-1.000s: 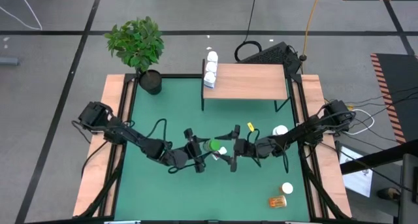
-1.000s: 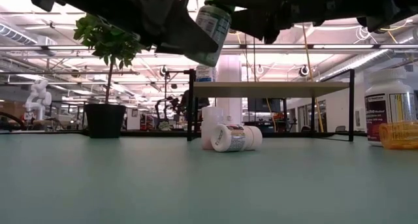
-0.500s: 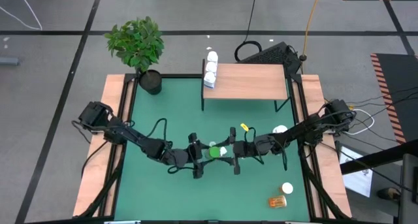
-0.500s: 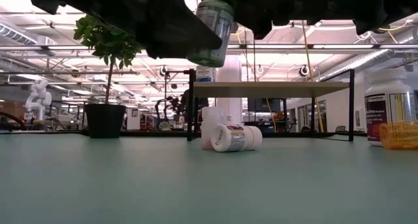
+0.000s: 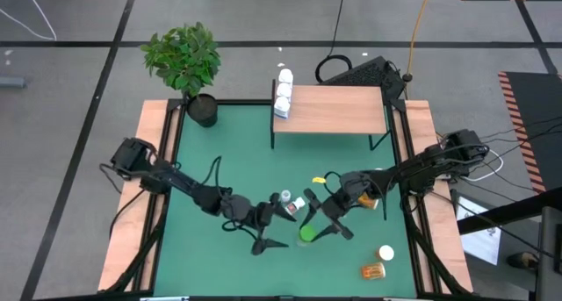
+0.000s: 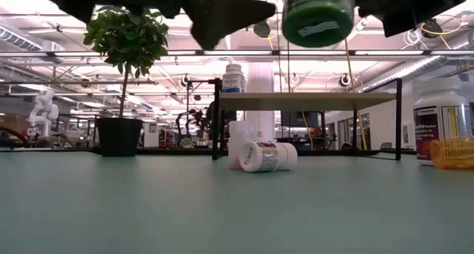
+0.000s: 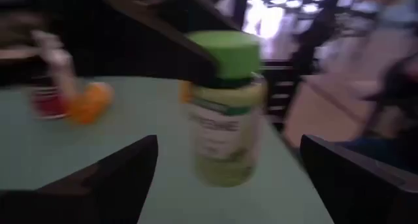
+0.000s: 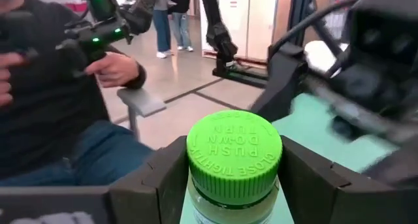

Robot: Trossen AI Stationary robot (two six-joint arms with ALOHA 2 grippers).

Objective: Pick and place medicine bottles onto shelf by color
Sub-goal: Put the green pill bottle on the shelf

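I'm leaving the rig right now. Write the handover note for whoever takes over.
Right end effector: shut on the green-capped bottle, held above the mat's near middle.
Left end effector: open, close beside it, holding nothing.
Done: three white bottles stand along the shelf's left end.
Left: the green-capped bottle, a white bottle lying mid-mat, one at the mat's right edge, plus a white-capped and an orange bottle near the right corner.

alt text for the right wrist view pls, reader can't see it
A green-capped medicine bottle sits clamped between the right gripper's two dark fingers, its cap embossed with "push down turn close." Behind it the left arm reaches over the green mat. A seated person in dark clothes holds a control handle with a green light.
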